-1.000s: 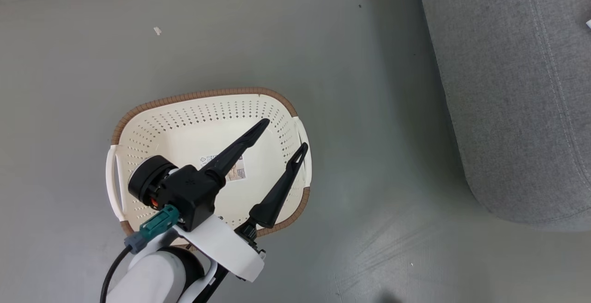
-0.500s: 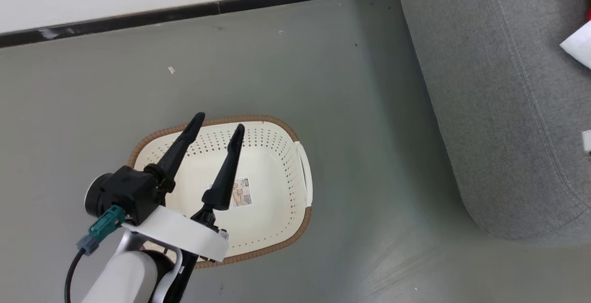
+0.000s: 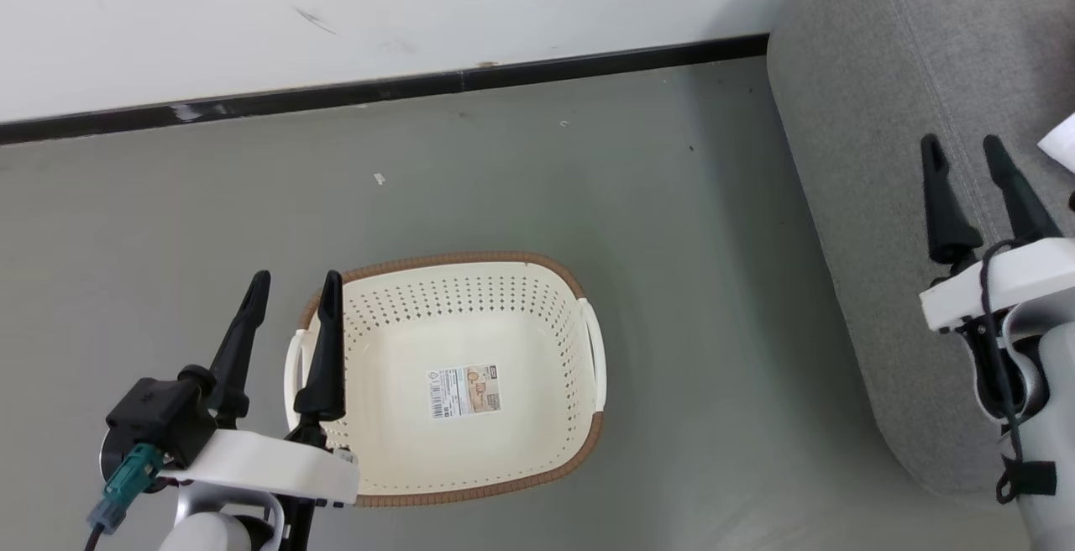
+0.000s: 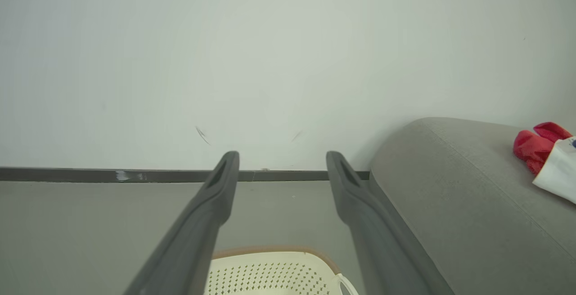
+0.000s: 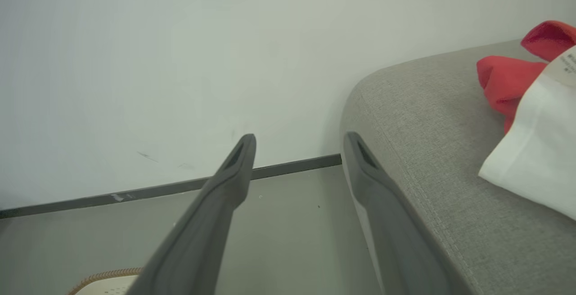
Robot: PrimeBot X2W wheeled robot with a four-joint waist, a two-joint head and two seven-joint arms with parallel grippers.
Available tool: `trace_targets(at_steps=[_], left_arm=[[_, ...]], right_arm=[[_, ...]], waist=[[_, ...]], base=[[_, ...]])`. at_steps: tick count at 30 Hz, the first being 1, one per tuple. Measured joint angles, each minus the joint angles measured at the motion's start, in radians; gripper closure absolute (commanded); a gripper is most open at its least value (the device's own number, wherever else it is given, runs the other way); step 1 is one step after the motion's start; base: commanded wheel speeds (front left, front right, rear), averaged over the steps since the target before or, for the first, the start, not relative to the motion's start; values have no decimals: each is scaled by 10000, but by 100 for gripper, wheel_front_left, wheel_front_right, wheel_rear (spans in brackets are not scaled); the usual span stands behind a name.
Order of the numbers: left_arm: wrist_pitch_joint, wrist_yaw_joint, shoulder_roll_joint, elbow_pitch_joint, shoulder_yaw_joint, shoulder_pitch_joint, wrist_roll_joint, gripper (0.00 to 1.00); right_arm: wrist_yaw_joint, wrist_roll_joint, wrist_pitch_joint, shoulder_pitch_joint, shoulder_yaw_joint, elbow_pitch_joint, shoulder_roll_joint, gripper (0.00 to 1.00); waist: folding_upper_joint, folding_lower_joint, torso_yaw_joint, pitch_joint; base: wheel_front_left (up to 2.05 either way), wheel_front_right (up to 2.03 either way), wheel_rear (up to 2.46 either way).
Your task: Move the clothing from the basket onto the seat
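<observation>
Left fingers [image 3: 326,358] spread apart, nothing between them, tips pointing to the far wall [image 3: 420,13]. They sit at the near left of the basket [image 3: 462,295]; in the head view one finger overlaps its left white handle [image 3: 294,362], contact can't tell. In the left wrist view the same fingers [image 4: 211,214] frame the far rim of the basket [image 4: 274,250].

Right fingers [image 3: 942,207] also apart and holding nothing, raised over the left edge of the seat [image 3: 873,198], tips pointing far. The right wrist view has the fingers [image 5: 225,191] on either side of the seat's rounded edge [image 5: 405,119].

Basket upright on the grey floor [image 3: 672,282], well apart from the seat, paper label [image 3: 464,391] showing on its bare bottom.

Clothing [image 5: 508,79] lies on the seat, right of the right fingers: red bunched fabric far, white panel [image 5: 535,151] nearer. White corner [image 3: 1062,144] shows at the right edge of the head view.

Black skirting [image 3: 504,76] runs along the foot of the wall.
</observation>
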Motion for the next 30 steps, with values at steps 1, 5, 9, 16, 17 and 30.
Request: trace_targets(at_steps=[1,5,9,16,17,30], left_arm=[[-77,0,-38,56,21,87,-31,0],[-324,0,-75,282,79,296,-36,0],[-468,0,-38,435,196,436,-33,0],[-606,-2,-48,848,359,722,-33,0],[-639,-12,-59,899,355,750,-35,0],[-715,-416,50,1599,56,1102,-4,0]], right_arm=[[0,-79,0,85,161,-23,4,0],[0,-153,0,386,600,-113,117,0],[0,-487,0,718,1127,-79,176,0],[0,-585,0,1355,2057,54,552,0],[0,-585,0,1442,2140,67,633,0],[0,-685,0,2592,2343,151,905,0]], waist=[[0,0,69,-73],[0,0,355,-370],[0,1,655,-666],[0,0,1169,-1178],[0,0,1238,-1253],[0,0,1917,-2138]], base=[[0,0,0],[0,0,0],[0,0,0],[0,0,0],[0,0,0],[0,0,0]])
